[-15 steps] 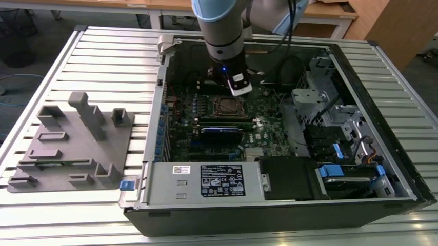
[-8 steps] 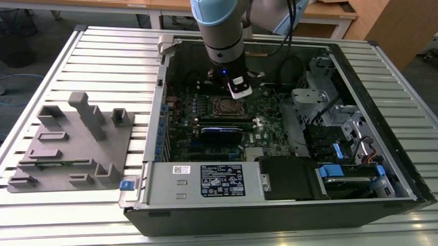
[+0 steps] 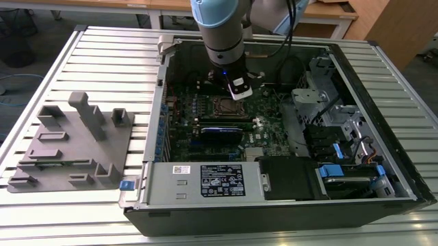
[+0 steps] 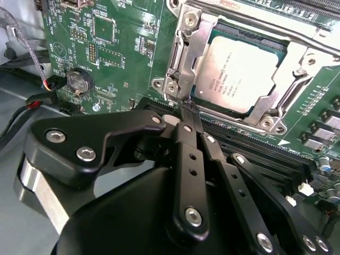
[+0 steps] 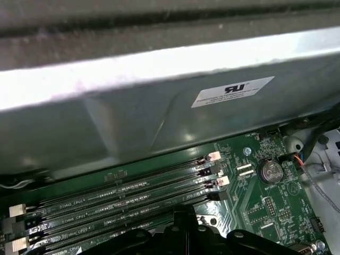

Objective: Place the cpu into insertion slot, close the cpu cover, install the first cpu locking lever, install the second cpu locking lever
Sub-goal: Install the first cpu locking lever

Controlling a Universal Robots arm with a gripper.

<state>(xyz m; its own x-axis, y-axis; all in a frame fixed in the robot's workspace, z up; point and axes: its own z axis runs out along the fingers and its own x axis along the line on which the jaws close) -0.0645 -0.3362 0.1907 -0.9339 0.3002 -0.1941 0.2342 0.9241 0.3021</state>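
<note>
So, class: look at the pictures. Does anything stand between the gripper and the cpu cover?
Nothing visible does. In the second wrist view the gripper has its fingers together, tips right at the edge of the cpu cover, which lies closed over the cpu. No cable or part sits between them.

Even overhead room light; exterior view sharp, case (image 3: 383,169) interior dim and shadowed. Second wrist view: mild glare on cpu (image 4: 241,71) lid, near gripper (image 4: 187,114) links soft. First wrist view: bright glare band across case wall (image 5: 159,69), blurred.
</note>
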